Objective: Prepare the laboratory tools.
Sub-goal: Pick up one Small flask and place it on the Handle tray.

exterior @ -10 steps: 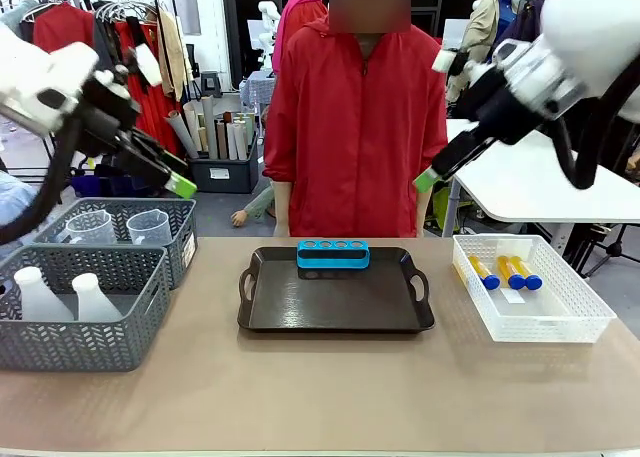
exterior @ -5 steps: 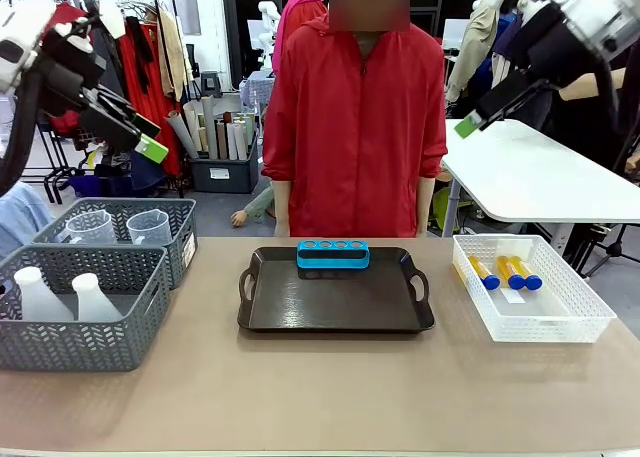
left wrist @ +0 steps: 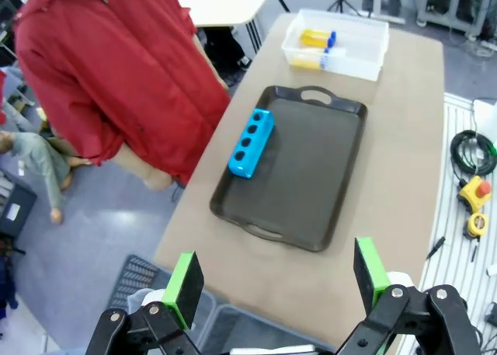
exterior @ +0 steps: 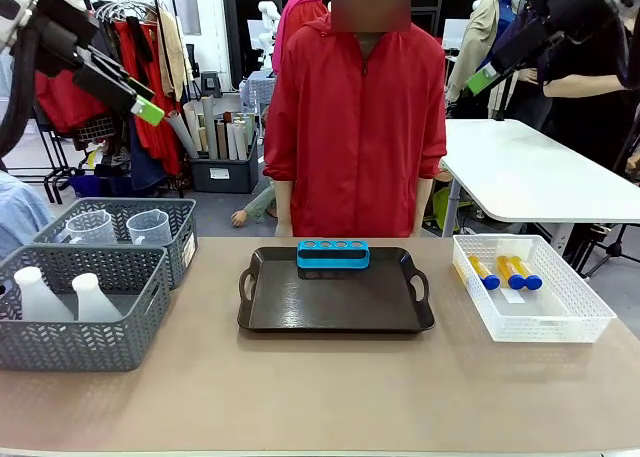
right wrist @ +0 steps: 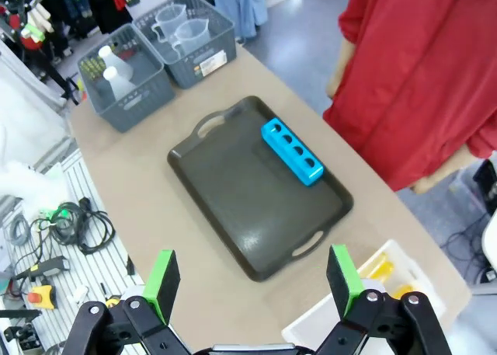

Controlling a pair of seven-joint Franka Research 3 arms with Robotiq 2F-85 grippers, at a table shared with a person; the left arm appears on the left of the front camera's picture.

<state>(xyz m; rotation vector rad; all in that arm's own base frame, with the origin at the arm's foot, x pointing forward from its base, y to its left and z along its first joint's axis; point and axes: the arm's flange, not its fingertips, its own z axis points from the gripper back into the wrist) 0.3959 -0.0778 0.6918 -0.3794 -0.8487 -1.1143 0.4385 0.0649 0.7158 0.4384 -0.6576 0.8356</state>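
Observation:
A small blue tube rack (exterior: 333, 254) stands at the far edge of a dark tray (exterior: 330, 302) in the table's middle. Orange tubes with blue caps (exterior: 505, 272) lie in the white mesh bin (exterior: 580, 322) on the right. On the left, grey baskets hold two white flasks (exterior: 40, 295) and two clear beakers (exterior: 150, 227). My left gripper (exterior: 140, 102) hangs open high at the left, my right gripper (exterior: 490, 72) open high at the right. The left wrist view looks down past the open left gripper (left wrist: 276, 281) at rack (left wrist: 251, 143) and tray (left wrist: 311, 176). The right gripper (right wrist: 252, 281) is open well away from the rack (right wrist: 291, 151).
A person in a red jacket (exterior: 355, 127) stands at the far side behind the tray. A white table (exterior: 530, 177) stands at the back right. The grey baskets (right wrist: 136, 99) sit by the table's left edge, and bare tabletop (exterior: 320, 387) lies in front of the tray.
Both arms have risen and swung outward, away from the table. Both grippers stayed open. Nothing on the table has moved.

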